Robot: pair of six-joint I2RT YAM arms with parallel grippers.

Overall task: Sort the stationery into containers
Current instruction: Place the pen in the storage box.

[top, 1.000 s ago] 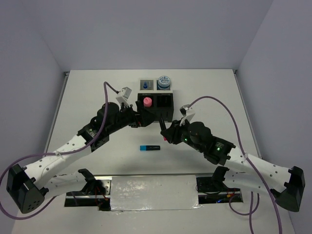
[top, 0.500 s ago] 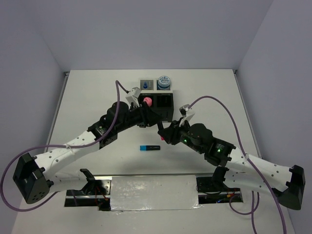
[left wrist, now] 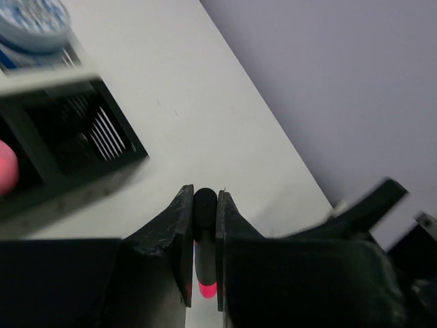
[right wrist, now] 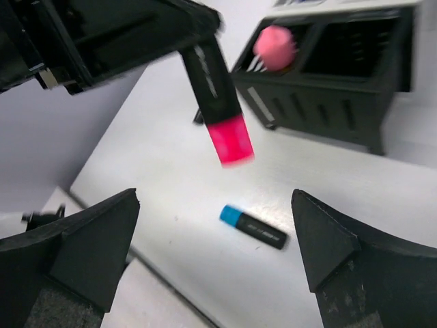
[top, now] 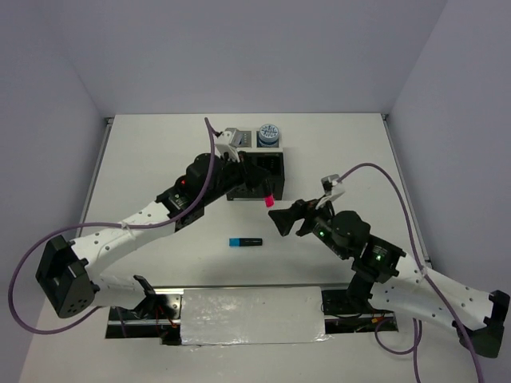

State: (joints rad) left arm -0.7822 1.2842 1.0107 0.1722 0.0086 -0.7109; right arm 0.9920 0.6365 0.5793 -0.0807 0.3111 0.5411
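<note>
The pink-red-capped highlighter (right wrist: 217, 102) is showing a black body. The blue-capped highlighter (top: 244, 242), black too, is lying on the white table (top: 144, 152). A pink marker (right wrist: 275, 48) is glowing inside the black box (right wrist: 328, 102); the far roll (top: 269, 133) is displaying a blue-white pattern.

From above, my left arm (top: 144, 219) hides the left compartment of the black plastic two-compartment box (top: 274, 165). My left wrist view crops the pink round-topped marker (left wrist: 4, 167) and the round blue-white patterned roll (left wrist: 31, 20). The pink-capped black highlighter (right wrist: 220, 102) is blurred in my right wrist view.
</note>
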